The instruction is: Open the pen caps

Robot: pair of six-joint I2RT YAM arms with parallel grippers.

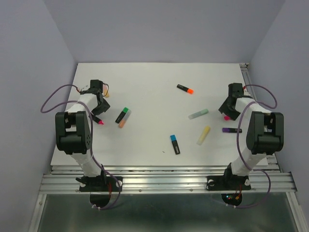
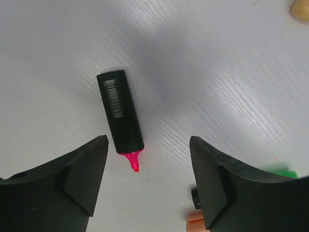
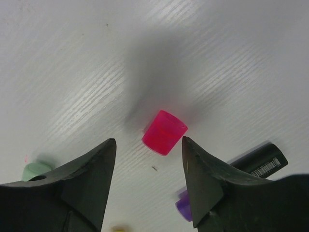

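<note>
Showing the pink cap (image 3: pixel 164 132) off its pen: it lies on the white table (image 3: pixel 72 58) below the right gripper (image 3: pixel 148 145), whose jaws stand apart, gripping nothing. The black barrel (image 2: pixel 120 113), pink tip bare, lies beneath the left gripper (image 2: pixel 148 142), likewise spread and empty. The blue cap (image 1: pixel 172 138) sits on its pen near mid-table.
</note>
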